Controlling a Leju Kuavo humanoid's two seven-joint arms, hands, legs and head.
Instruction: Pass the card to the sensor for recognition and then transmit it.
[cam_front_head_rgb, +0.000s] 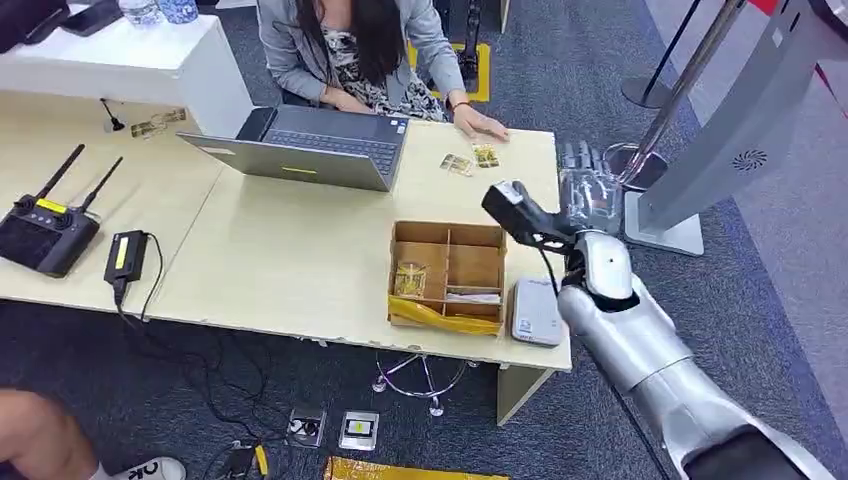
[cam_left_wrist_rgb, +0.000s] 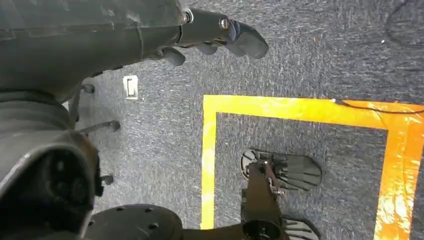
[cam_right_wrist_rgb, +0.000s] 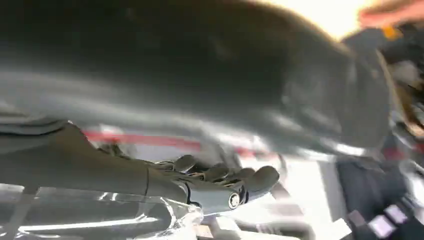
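Head view, left to right: a remote controller (cam_front_head_rgb: 45, 228), a laptop (cam_front_head_rgb: 310, 147) before a seated person (cam_front_head_rgb: 360, 50), loose cards (cam_front_head_rgb: 470, 160) on the table (cam_front_head_rgb: 280, 260), a cardboard box (cam_front_head_rgb: 448, 275), a grey card reader (cam_front_head_rgb: 537, 313). The right hand (cam_front_head_rgb: 585, 190) hovers past the table's far right edge, fingers straight and spread, holding nothing. The blurred right wrist view adds little. The left wrist view shows the left hand (cam_left_wrist_rgb: 220, 37) above carpet, fingers extended, empty.
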